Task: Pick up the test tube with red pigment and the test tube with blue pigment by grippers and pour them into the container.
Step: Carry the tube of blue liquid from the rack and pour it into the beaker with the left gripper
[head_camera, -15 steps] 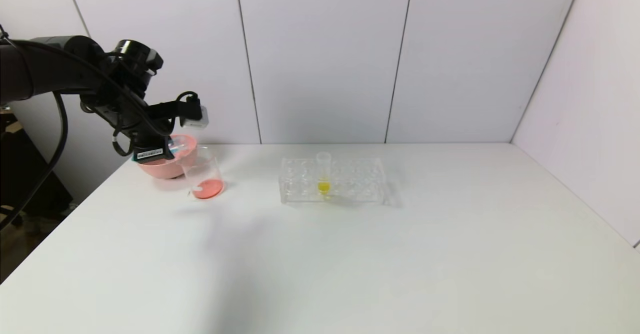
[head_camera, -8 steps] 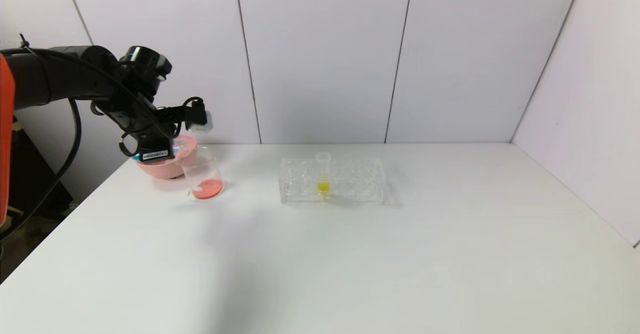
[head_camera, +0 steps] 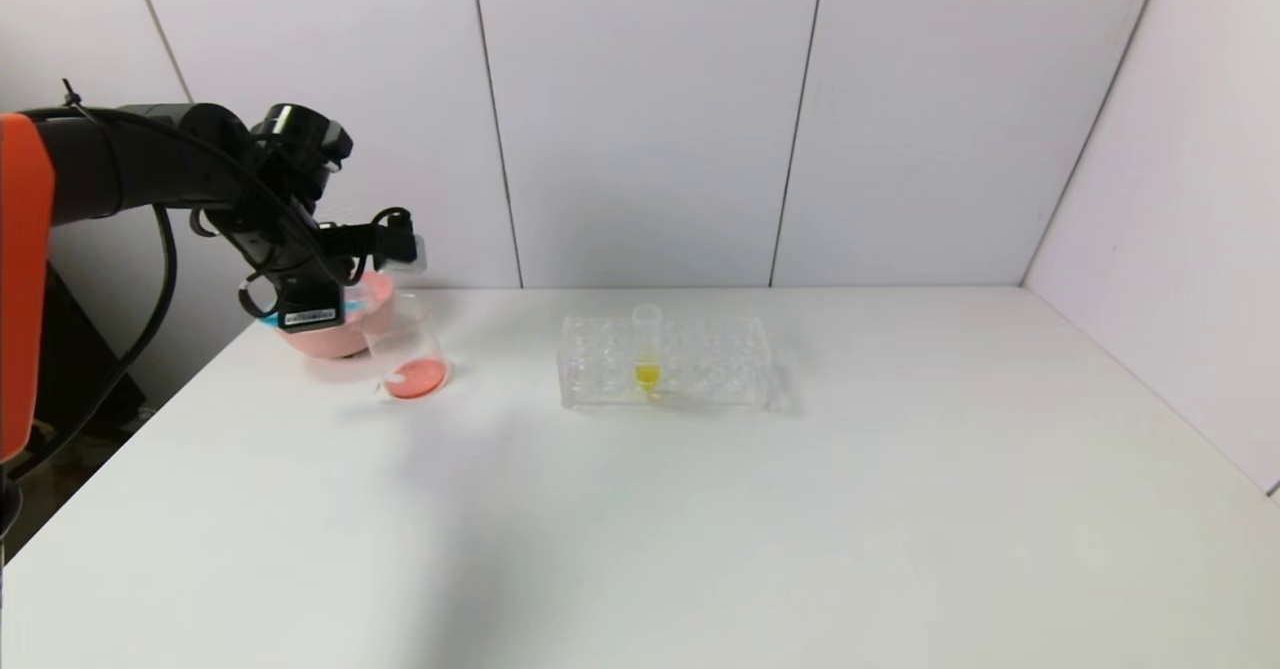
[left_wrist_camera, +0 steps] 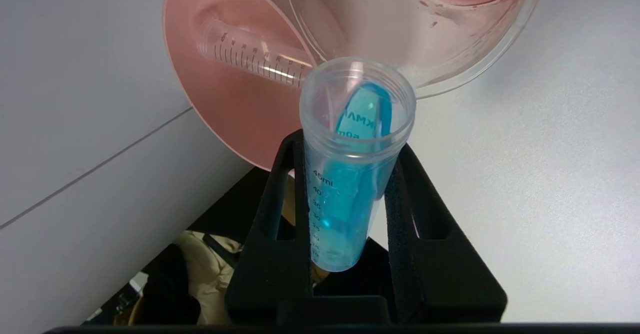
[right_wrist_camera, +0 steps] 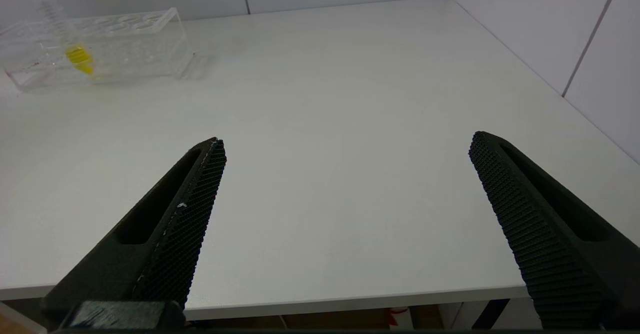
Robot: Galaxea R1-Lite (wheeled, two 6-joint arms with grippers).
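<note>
My left gripper (head_camera: 335, 301) is shut on the test tube with blue pigment (left_wrist_camera: 345, 199) and holds it tilted, with its open mouth at the rim of the container (left_wrist_camera: 415, 39). Blue liquid runs along the inside of the tube. The container (head_camera: 405, 349) is a clear beaker at the table's far left with orange-red liquid at its bottom. A clear graduated tube (left_wrist_camera: 255, 59) lies in the pink bowl (left_wrist_camera: 225, 104) with no liquid showing in it. My right gripper (right_wrist_camera: 345, 144) is open and empty above the table's front edge.
The pink bowl (head_camera: 330, 334) sits just behind the beaker. A clear tube rack (head_camera: 700, 361) stands mid-table and holds a tube with yellow liquid (head_camera: 647, 349); it also shows in the right wrist view (right_wrist_camera: 125, 44). White walls close the back and right.
My left arm has shifted a little right and down over the beaker with the blue tube in its grip. The beaker, bowl and rack have not moved.
</note>
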